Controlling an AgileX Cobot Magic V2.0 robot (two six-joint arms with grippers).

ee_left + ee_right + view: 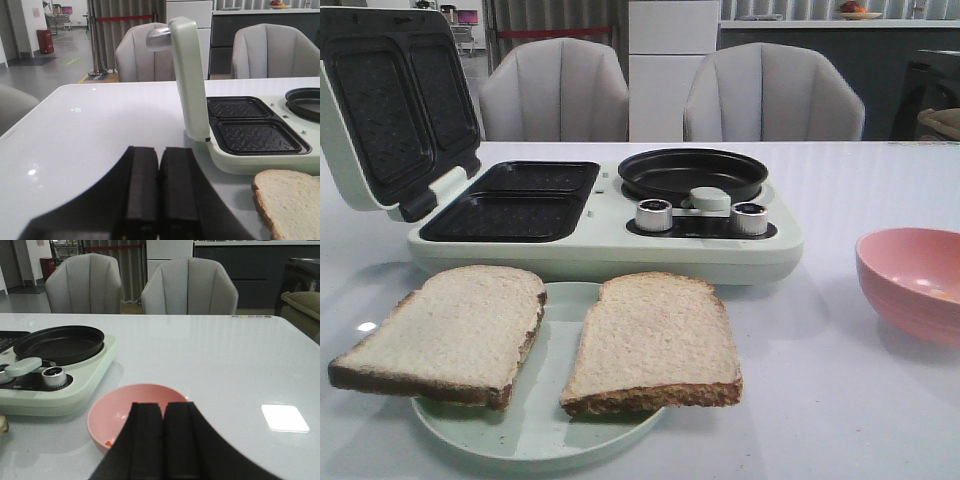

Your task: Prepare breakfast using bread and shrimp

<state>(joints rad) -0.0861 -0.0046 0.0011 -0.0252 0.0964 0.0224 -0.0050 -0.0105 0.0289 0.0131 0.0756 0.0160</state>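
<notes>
No readable text, label, brand or number shows in any view.

Front view: low, close over the plate (535, 440), facing 12 o'clock across the cooker (600, 245). Left wrist: low from 9 o'clock, sharing cooker (260, 150) and bread (292, 200). Right wrist: low at 3 o'clock, sharing bowl (125, 405) and pan (60, 342).

Open sandwich maker (590, 215), plate (535, 440), perhaps ceramic pink bowl (912, 282).

Two bread slices (555, 340) on pale green plate (535, 440), open sandwich maker (600, 215) behind, pink bowl (912, 283) right
</notes>
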